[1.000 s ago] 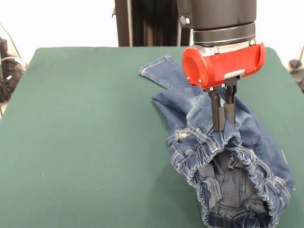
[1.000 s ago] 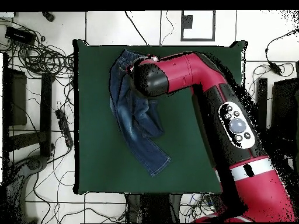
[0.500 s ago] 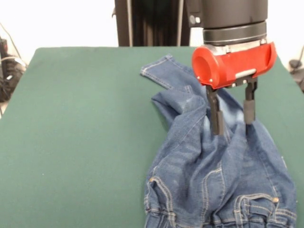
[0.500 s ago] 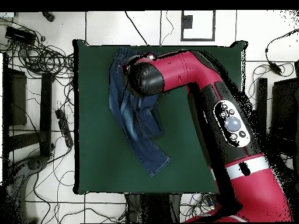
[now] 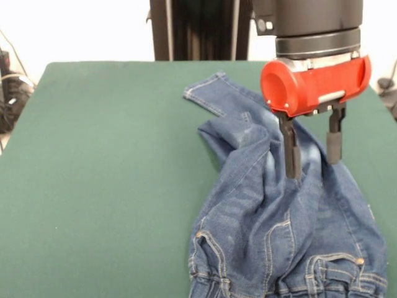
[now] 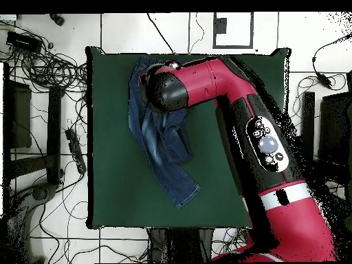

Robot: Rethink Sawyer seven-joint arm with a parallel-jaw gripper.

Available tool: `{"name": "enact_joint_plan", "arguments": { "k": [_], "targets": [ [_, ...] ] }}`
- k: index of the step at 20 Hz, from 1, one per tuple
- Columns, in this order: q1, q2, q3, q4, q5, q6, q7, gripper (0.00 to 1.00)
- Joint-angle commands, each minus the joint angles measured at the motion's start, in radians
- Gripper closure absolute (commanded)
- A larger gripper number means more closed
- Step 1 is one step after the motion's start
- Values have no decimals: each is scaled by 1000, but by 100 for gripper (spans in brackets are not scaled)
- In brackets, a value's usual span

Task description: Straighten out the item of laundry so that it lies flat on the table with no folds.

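Since a second ago, the tool [image 5: 312, 154] has let go of the gathered waistband it was pinching, and the jeans [image 5: 285, 217] have dropped from a bunched, open-mouthed heap into a flatter spread; over the last half second the tool has also drifted a little toward the right of the front view. Its two dark fingers [image 5: 292, 155] now stand well apart and grip nothing, hanging just above the denim at the upper thigh area.

In the front view the jeans lie on the right half of the green tabletop [image 5: 105, 174]. One leg reaches toward the far side, its hem [image 5: 201, 90] lying flat, while the waistband sits at the near edge, partly cut off by the frame. The cloth is not yet flat: a thick fold crosses the middle [image 5: 232, 133], where one leg seems doubled over the other, and ridges run down toward the waist. The overhead view shows the same garment as a long, slightly twisted strip [image 6: 161, 141] on the tabletop's left part, one leg end free near the robot's side and the waist end hidden under the arm [image 6: 227, 89].

The release looks deliberate, meant to let the fabric open out. My judgement is that the remaining fold will need another pinch and pull.
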Motion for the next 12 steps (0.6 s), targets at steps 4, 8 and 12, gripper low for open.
{"name": "enact_joint_plan", "arguments": {
  "k": [4,8,12],
  "targets": [
    [38,-91,-158,63,-5,207,-24,0],
    [17,-76,-153,82,24,262,-95,0],
    [-6,-66,-156,96,38,359,-169,0]
  ]
}}
